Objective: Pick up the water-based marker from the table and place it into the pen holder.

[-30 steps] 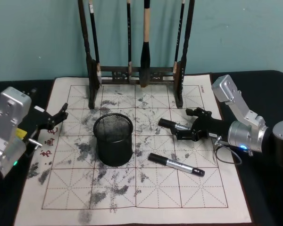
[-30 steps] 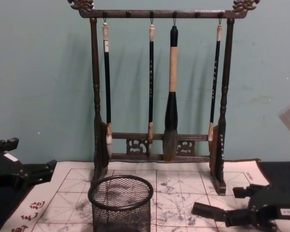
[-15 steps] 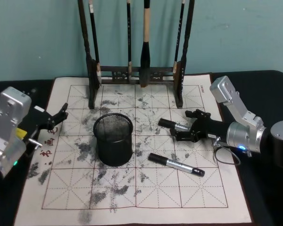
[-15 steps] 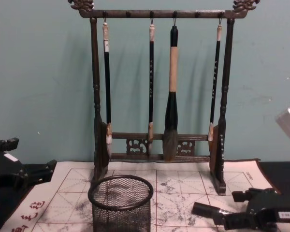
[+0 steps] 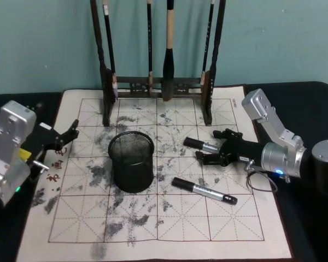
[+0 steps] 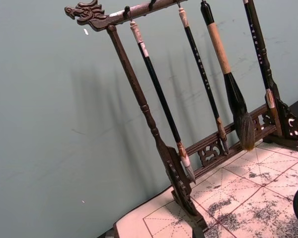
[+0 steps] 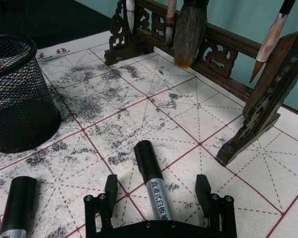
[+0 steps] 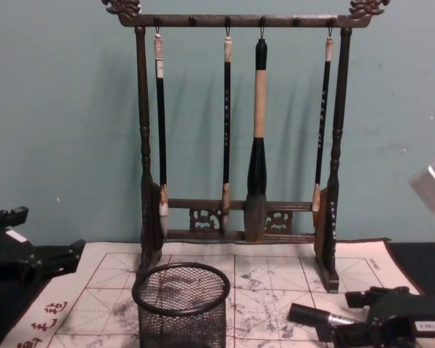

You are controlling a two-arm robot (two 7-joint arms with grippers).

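1 spare marker [image 5: 204, 190] near, right tool [image 5: 212, 146] wide astride water-based marker [image 5: 194, 143], pen holder [image 5: 131, 164] leftward; left tool [image 5: 63, 140] parked at mat [image 5: 169, 229] edge

Marker [image 5: 201, 145]: black cap, silver barrel. Pen holder [image 5: 132, 162]: black mesh. Mat [image 5: 208, 224]: white, red grid.

Bare mat [image 5: 180, 229] between pen holder [image 5: 132, 176] and marker [image 5: 200, 145]

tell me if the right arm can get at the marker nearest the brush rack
Probably yes: the right gripper sits low at the marker, jaws open on either side of its barrel, with nothing between them and it. The left gripper is parked far left.
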